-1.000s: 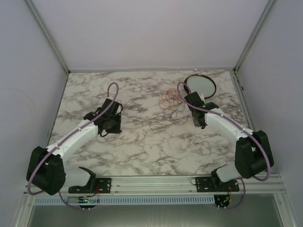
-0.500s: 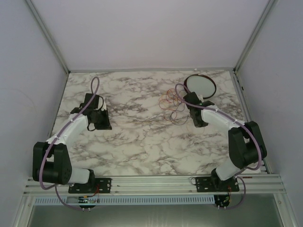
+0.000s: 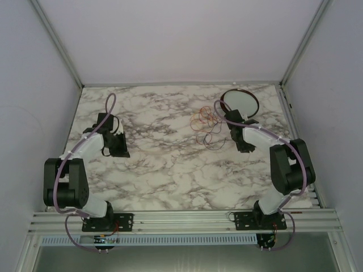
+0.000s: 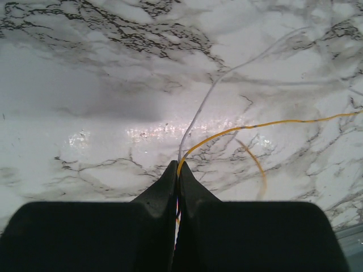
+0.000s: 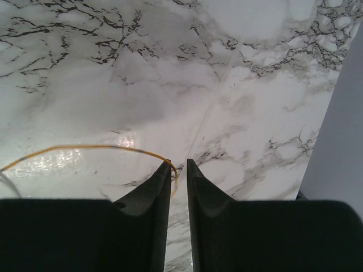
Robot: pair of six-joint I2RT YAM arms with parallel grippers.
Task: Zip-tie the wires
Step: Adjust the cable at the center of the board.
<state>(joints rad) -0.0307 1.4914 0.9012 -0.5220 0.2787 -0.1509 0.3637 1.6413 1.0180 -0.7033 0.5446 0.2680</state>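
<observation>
wires (image 3: 205, 124) bunched just left of dish (image 3: 240, 102) on worktop (image 3: 170, 164). left tool (image 4: 177, 167) way left of dish, clamped tight on yellow + pale strands. right tool (image 5: 179, 164) cracked open, orange strand at tip.

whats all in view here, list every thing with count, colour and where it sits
wires: one loose bunch, red, orange, yellow and dark, just right of the middle of the table, toward the back, beside the dish
dish: one, white with dark rim, far right corner
table: one, white marble with grey veins, under everything
rail: one, silver, near edge, under both arm bases
cables: two, lilac, one along each arm
left arm: one, white and black, left side
right arm: one, white and black, right side, by the wires
left fingers: two, black, shut on yellow and pale wires
right fingers: two, black, slightly apart, an orange wire ending at the tips
</observation>
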